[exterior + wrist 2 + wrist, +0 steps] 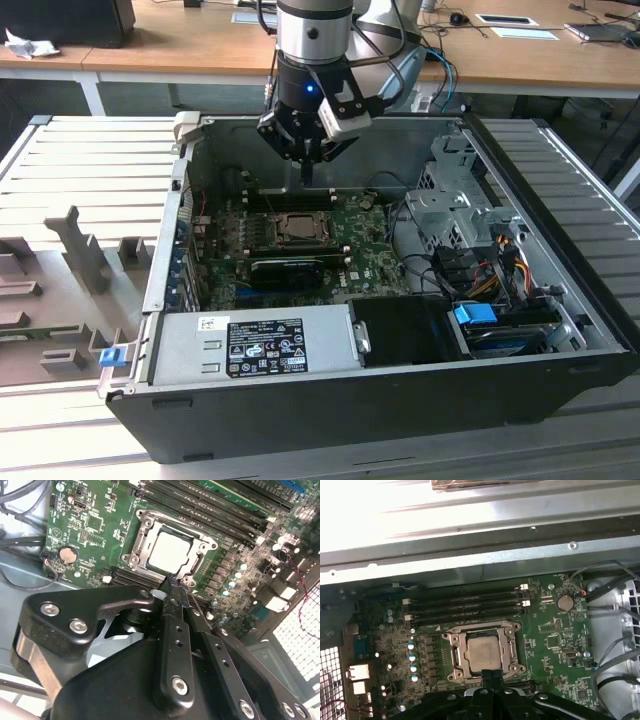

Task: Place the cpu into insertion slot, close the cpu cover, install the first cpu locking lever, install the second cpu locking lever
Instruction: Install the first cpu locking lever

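The gripper (175,582) hangs with its fingertips pressed together, holding nothing; the cpu (170,552) lies just beyond those tips, apart from them, flat in the insertion slot (131,560); the cpu cover (145,532) lies down around the chip, its window baring the silvery top; whether any lever is latched I cannot tell; the computer case (300,400) holds the green motherboard (555,640), with long black memory slots (470,605) beside the socket; the exterior view adds a labelled power supply (250,345) in the case.
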`<control>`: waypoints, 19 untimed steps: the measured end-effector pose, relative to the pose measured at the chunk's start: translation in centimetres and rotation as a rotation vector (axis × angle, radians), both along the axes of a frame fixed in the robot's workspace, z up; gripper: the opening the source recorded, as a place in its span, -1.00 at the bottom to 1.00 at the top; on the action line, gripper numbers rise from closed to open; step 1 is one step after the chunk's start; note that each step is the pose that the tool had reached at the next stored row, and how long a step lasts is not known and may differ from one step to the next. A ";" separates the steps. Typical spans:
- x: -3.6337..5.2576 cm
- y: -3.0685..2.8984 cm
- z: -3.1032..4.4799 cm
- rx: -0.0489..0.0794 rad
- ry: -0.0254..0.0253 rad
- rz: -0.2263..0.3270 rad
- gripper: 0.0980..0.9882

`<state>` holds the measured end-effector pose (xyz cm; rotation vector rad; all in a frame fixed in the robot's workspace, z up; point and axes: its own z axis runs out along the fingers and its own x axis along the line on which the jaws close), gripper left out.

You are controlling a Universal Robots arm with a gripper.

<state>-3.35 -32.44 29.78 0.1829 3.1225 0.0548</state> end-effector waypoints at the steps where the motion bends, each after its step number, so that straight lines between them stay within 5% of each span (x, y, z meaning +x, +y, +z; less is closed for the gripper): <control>1: 0.00 0.00 0.00 0.000 0.0000 0.012 -0.98; 14: -0.01 0.00 0.00 0.000 0.0000 0.129 -0.98; 19: -0.62 -0.01 -0.02 0.000 -0.0001 0.134 -0.98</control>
